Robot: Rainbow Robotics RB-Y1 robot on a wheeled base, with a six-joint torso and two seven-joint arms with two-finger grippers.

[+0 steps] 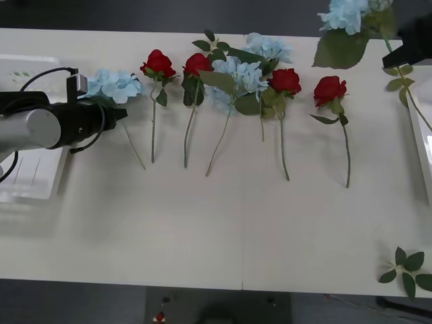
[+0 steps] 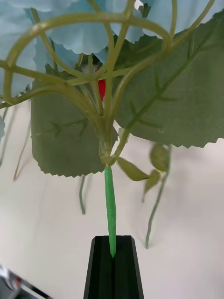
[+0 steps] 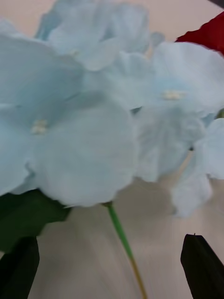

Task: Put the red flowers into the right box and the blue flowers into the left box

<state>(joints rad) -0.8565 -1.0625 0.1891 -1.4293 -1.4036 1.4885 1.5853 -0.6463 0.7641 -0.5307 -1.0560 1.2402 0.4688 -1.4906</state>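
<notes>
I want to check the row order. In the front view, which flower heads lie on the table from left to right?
Blue flower by the left claw → red rose → red rose → blue cluster → red rose → red rose.

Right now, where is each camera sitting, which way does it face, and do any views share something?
Front view: above the arms, looking down at the table; left arm at left, right gripper top right.
Right wrist view: on the right wrist, facing the blue flower that its shut black fingers grip by the stem.
Left wrist view: on the left wrist, facing another blue flower between open fingers.
Shared: the front view also shows both flowers, the held one and the leftmost one.
</notes>
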